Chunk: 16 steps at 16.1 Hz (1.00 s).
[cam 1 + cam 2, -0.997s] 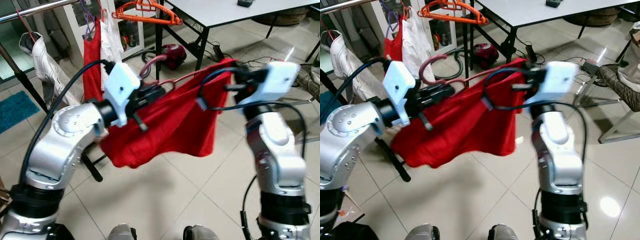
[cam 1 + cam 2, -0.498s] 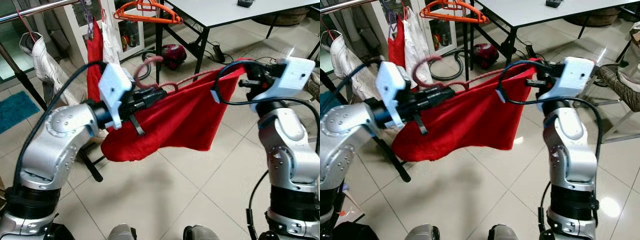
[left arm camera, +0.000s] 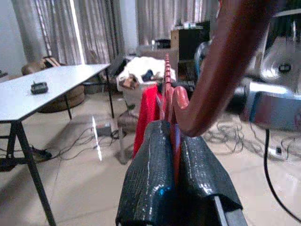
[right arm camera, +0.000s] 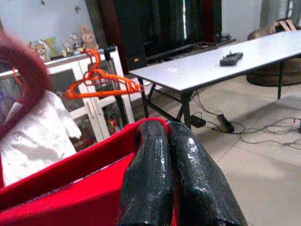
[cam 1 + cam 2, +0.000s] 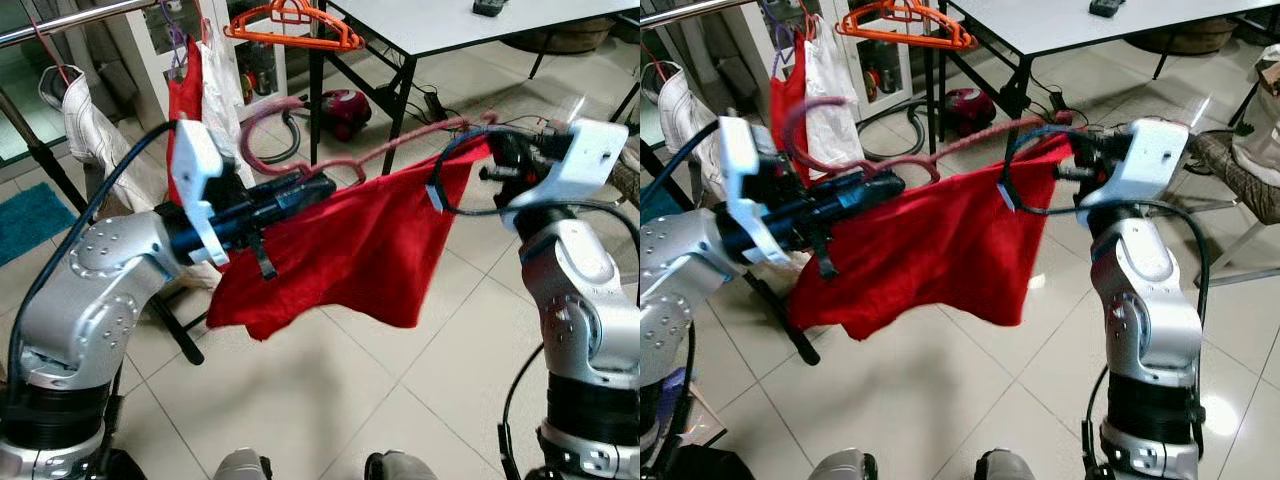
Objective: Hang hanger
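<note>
A dark red hanger carries a red garment and hangs level between my two arms. My left gripper is shut on the hanger just below its hook. In the left wrist view the two black fingers press together on the red bar. My right gripper is shut on the garment alone, near the hanger's free far end; its fingers close over the red cloth. The clothes rail runs across the upper left, above and behind my left arm.
A red top and a white top hang from the rail, with more white clothing further left. An orange hanger hangs behind. A white table stands at the back right, with a vacuum cleaner and cables beneath. The rack's leg crosses the tiles.
My left arm has drawn back to the left and the hook has risen. The right arm has shifted right, drawing the red cloth with it; the red garment swings beneath.
</note>
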{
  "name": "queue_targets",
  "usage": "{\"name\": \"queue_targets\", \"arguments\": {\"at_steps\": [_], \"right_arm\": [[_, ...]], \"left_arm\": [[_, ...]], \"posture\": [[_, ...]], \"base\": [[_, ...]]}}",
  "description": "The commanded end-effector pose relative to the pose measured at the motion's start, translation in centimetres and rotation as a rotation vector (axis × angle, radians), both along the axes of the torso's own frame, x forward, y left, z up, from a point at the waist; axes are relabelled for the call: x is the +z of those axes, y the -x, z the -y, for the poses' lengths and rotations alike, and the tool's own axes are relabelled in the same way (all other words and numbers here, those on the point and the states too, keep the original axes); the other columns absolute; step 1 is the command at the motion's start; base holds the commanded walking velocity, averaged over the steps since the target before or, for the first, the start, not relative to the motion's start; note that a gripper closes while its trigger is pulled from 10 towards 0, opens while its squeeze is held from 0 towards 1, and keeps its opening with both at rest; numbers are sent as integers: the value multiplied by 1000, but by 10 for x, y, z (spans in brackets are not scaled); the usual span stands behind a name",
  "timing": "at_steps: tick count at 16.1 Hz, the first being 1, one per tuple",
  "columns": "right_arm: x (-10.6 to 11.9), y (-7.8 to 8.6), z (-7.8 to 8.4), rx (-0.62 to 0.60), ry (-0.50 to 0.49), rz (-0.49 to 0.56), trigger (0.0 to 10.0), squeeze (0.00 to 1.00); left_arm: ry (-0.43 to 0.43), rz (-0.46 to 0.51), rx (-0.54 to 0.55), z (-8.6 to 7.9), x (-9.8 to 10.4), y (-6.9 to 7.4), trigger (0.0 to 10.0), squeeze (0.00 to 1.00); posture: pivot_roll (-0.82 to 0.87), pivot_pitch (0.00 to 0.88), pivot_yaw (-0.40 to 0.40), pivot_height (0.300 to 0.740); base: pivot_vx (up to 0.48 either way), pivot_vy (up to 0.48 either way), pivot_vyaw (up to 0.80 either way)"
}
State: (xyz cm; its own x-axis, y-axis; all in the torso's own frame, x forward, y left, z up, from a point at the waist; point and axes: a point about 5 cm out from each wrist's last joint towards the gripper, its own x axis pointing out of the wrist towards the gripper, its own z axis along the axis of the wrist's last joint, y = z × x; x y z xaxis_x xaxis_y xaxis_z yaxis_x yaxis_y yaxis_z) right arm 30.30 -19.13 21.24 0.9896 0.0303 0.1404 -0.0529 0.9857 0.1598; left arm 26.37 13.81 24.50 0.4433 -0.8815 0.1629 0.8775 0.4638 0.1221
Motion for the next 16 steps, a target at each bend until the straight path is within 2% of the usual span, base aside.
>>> {"name": "queue_targets", "arguments": {"at_steps": [1, 4, 5, 7, 8, 10, 11, 14, 15, 16], "right_arm": [[4, 4, 8, -37, -13, 14, 0, 0], [2, 6, 1, -15, -19, 4, 0, 0], [-3, 8, -17, 33, -30, -7, 0, 0], [-6, 9, -36, 89, -44, -15, 0, 0], [-7, 9, -42, 107, -55, -19, 0, 0], [-8, 10, -51, 138, -57, -26, 0, 0], [-11, 12, -60, 167, -63, -38, 0, 0], [-14, 15, -70, 196, -69, -54, 0, 0], [-20, 18, -76, 218, -58, -76, 0, 0], [-21, 18, -78, 223, -57, -83, 0, 0]], "left_arm": [[19, 36, 81, -7, 6, -6, 10000, 0], [97, 39, 195, -9, 10, -17, 10000, 0], [231, -16, 343, -5, 13, -34, 10000, 0], [317, -65, 515, 3, 13, -50, 10000, 0], [330, -59, 588, 6, 14, -56, 10000, 0], [349, -58, 611, 13, 16, -60, 10000, 0], [409, -85, 593, 22, 20, -62, 10000, 0], [489, -115, 663, 25, 28, -69, 10000, 0], [647, -157, 681, 20, 42, -75, 10000, 0], [689, -166, 675, 19, 46, -75, 10000, 0]], "posture": [[-41, 54, -5, 740], [-40, 54, -6, 740], [-39, 57, -6, 740], [-36, 60, -10, 740], [-36, 65, -13, 740], [-36, 64, -13, 740], [-37, 65, -14, 740], [-39, 69, -15, 740], [-37, 72, -17, 740], [-37, 72, -17, 740]], "base": [[0, 0, 0], [0, 0, 0], [0, 0, 0], [0, 0, 0], [0, 0, 0], [0, 0, 0], [0, 0, 0], [0, 0, 0], [0, 0, 0], [0, 0, 0]]}}
